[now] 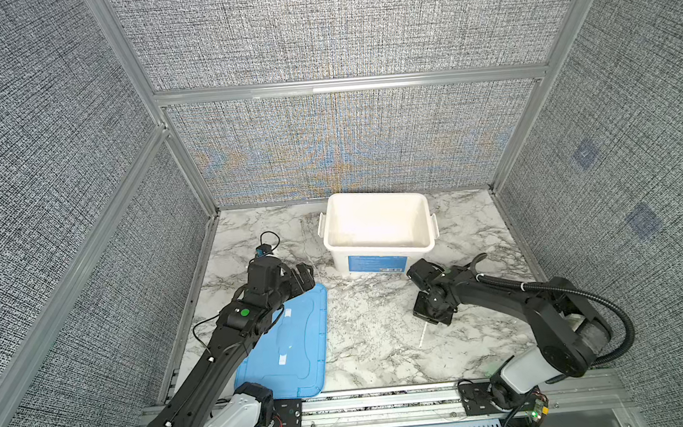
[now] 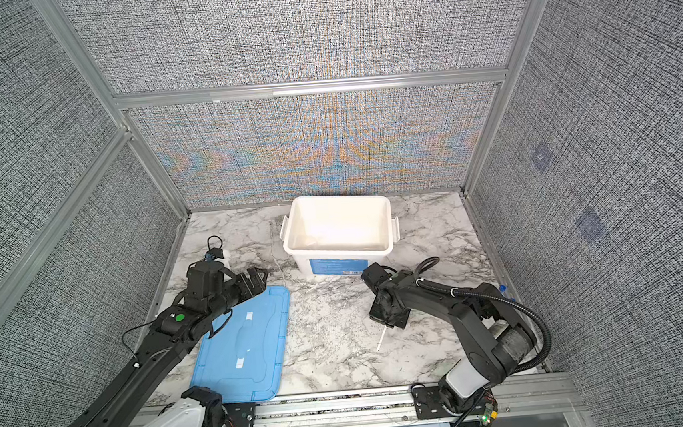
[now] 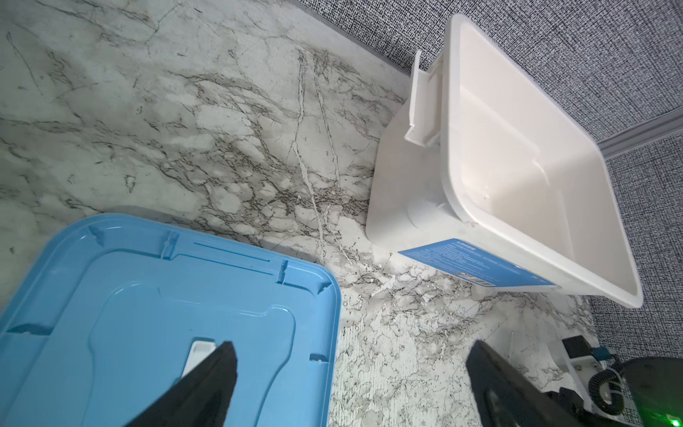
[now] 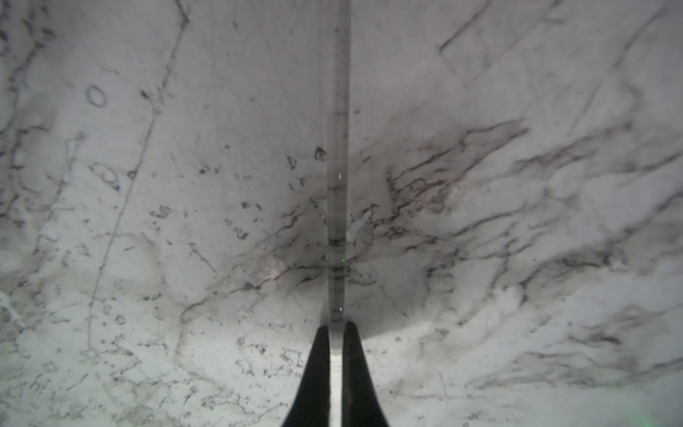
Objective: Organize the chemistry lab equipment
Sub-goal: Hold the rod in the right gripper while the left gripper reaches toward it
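A thin clear graduated rod runs straight out from my right gripper, whose jaws are shut on its near end. In both top views the rod's free end pokes out below the right gripper and slants toward the marble table. My left gripper hangs open over the far corner of the blue lid, with nothing between its fingers. A small blue-capped piece shows by the right wall behind the right arm.
A white tub with a blue label stands open at the back centre. The flat blue lid lies at the front left, partly under the left arm. Grey panel walls enclose three sides.
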{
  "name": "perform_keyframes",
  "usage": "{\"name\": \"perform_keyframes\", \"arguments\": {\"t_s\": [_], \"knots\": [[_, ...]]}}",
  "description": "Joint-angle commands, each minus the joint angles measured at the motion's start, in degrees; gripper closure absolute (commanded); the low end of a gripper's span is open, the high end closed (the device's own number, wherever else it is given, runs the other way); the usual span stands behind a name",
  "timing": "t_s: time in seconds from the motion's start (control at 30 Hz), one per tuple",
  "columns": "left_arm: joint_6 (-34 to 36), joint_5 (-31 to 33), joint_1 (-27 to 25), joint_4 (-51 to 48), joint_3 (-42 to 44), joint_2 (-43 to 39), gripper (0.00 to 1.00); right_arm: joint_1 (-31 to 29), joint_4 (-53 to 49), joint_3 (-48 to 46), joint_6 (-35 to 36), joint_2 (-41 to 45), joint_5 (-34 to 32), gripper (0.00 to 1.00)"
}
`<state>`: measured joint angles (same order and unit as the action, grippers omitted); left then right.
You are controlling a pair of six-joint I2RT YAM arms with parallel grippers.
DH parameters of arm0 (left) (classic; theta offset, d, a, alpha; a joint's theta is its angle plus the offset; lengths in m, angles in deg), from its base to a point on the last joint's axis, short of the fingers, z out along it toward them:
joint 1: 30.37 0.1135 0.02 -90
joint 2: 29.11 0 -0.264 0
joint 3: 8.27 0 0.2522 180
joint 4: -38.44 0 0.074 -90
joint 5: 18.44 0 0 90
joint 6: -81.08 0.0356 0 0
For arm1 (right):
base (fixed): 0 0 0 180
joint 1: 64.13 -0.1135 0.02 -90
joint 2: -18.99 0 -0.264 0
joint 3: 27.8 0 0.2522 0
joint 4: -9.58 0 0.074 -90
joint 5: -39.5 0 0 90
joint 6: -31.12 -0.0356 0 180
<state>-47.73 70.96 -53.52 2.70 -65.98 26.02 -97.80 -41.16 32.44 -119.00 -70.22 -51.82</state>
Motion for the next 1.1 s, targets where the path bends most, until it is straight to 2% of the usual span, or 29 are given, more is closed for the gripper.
{"name": "perform_keyframes", "arguments": {"t_s": [0.0,0.1,0.2,0.3,0.4,0.57,0.7,0.8,1.07], "knots": [[0.83,-0.55,-0.03,1.21,-0.64,0.38,0.02,-0.35,1.50,-1.12,-0.75,-0.04,1.35,1.00],[3.99,-6.01,0.02,3.47,-1.54,1.98,0.01,-0.40,1.46,-1.22,-1.45,2.14,1.32,1.00],[7.07,-11.79,0.03,1.25,-4.95,4.33,0.01,-0.76,1.95,-1.57,-1.74,5.10,1.41,1.00],[7.03,-19.90,-0.13,-0.81,-6.48,6.34,0.02,-1.28,1.55,-1.97,-2.03,7.35,1.41,1.00],[5.98,-28.52,-2.11,1.34,-4.37,7.89,0.04,-2.53,2.60,-3.64,-4.09,9.98,2.06,1.00],[6.77,-29.11,-10.86,0.29,-2.77,10.70,0.06,-4.41,3.88,-5.70,-7.16,14.43,2.56,1.00],[4.90,-29.99,-16.92,6.60,-0.22,11.71,0.07,-5.34,6.48,-7.26,-9.06,18.10,2.44,1.00],[3.90,-30.28,-19.75,12.70,2.57,13.03,0.07,-5.64,9.56,-9.38,-11.07,19.31,3.01,1.00],[2.19,-29.94,-25.12,18.55,3.54,21.77,0.08,-7.17,21.92,-11.01,-17.59,17.32,2.33,1.00]]}}
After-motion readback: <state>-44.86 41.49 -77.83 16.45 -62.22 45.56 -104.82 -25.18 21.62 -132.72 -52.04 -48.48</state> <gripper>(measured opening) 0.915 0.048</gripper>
